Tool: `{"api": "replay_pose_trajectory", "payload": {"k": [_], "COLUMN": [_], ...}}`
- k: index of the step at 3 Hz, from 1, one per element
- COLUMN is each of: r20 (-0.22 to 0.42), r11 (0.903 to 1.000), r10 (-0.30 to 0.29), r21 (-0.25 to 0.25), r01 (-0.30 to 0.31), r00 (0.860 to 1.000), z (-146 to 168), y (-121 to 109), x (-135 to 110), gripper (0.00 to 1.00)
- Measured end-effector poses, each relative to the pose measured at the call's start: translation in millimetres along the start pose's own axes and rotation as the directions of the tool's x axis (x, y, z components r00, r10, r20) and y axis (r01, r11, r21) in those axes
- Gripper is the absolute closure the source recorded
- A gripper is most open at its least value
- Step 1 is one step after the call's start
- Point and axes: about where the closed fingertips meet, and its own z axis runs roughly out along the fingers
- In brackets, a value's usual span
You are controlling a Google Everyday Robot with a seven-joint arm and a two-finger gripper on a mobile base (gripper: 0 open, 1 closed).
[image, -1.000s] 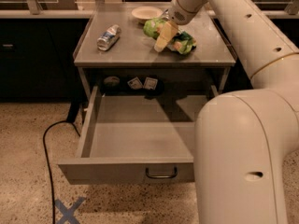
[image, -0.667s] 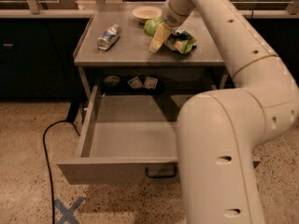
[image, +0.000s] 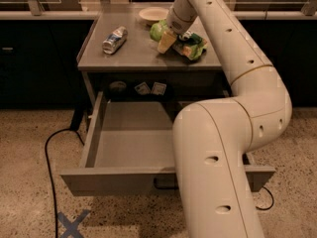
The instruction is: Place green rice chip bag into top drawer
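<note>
Moved: the arm (image: 223, 148) has swung its elbow left across the right side of the drawer (image: 129, 148); the claw (image: 167, 39) hardly shifted.
Claw: low over the bench (image: 129, 58), at the left edge of the bag (image: 192, 46); its opening I cannot tell.
Bag: right of centre on the bench, perhaps touched.
Handling: light, crinkly, slippery, chips fragile; pinch a crimped end.

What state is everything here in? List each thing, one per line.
Crinkly light-green rice chip bag: lying crumpled on the grey cabinet top, not in the drawer.
Wide grey metal top drawer: pulled open.
Silver can: lying on its side.
Pale round bowl: upright.
Gripper: down at the bag's left edge.
</note>
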Motion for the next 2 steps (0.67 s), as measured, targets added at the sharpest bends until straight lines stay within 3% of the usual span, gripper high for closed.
{"api": "replay_pose_trajectory", "payload": {"k": [1, 2], "r20": [0.000, 0.028], "r11": [1.0000, 0.9998], "r10": [0.000, 0.020], "r21": [0.000, 0.000], "r01": [0.000, -0.020], "r00": [1.000, 0.999], "z": [0, -33], "y": [0, 4], "x": [0, -1], "gripper": [0.62, 0.86]}}
